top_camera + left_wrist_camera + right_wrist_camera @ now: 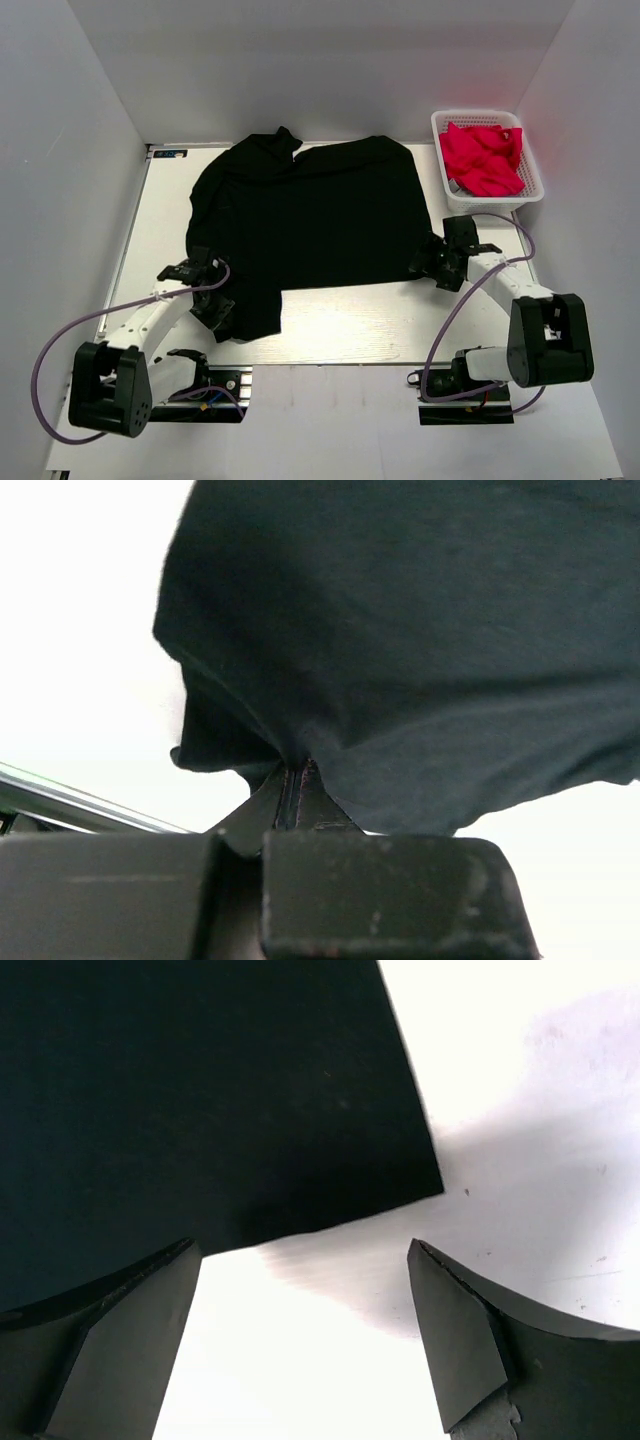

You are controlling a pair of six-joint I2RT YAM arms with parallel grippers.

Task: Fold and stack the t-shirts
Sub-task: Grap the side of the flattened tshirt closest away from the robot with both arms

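The black t-shirt (310,215) lies spread across the middle of the table (340,335), with its near-left part bunched and clenched in the left gripper (296,780). The right gripper (303,1260) is released, jaws apart, at the shirt's near-right corner. The pinkish-red t-shirts (482,158) sit in the white basket (536,172) at the far right.

The black shirt (420,630) bunched at the left gripper (297,778) is soft, matt, finely knit cloth. That gripper's body is dull black, lightly scuffed. Under the right gripper (303,1260) the table (520,1110) looks smooth and pale. Beyond it, a white basket (497,205), probably plastic lattice, holds red shirts (482,160) of matt cloth.
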